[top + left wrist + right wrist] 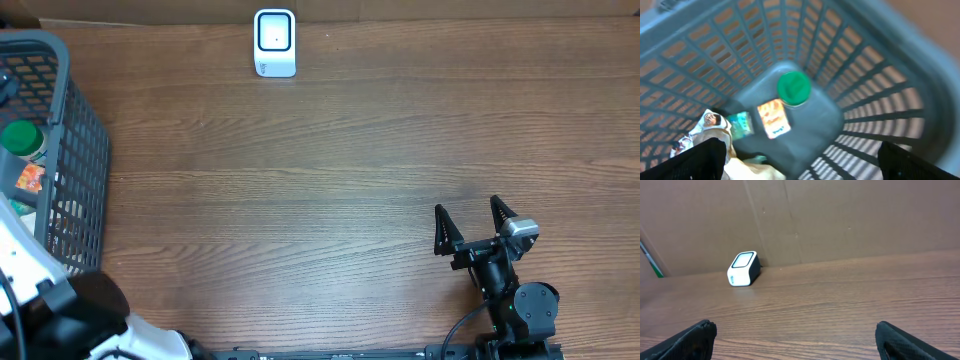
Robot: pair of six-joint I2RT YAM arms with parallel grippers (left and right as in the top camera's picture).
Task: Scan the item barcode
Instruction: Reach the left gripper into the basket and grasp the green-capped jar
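Here, your left pincer (801, 159) hangs wide open over the basket (880, 75), where the green-capped bottle (794, 89) stands among packets (772, 117). Your right pincer (467, 207), likewise spread open and empty, sits near the surface's (300, 200) front edge, well apart from the scanner (274, 43).

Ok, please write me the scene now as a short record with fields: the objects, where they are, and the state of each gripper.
scanner: white, at the far edge of the table
basket: grey mesh, at the table's left side, holds several items
green-capped bottle: in the basket, whitish side; no barcode visible
packets: beside the bottle, blurred
left gripper: open, above the basket's inside, holds nothing
right gripper: open, over bare table at the near right, holds nothing
task state: no item picked yet
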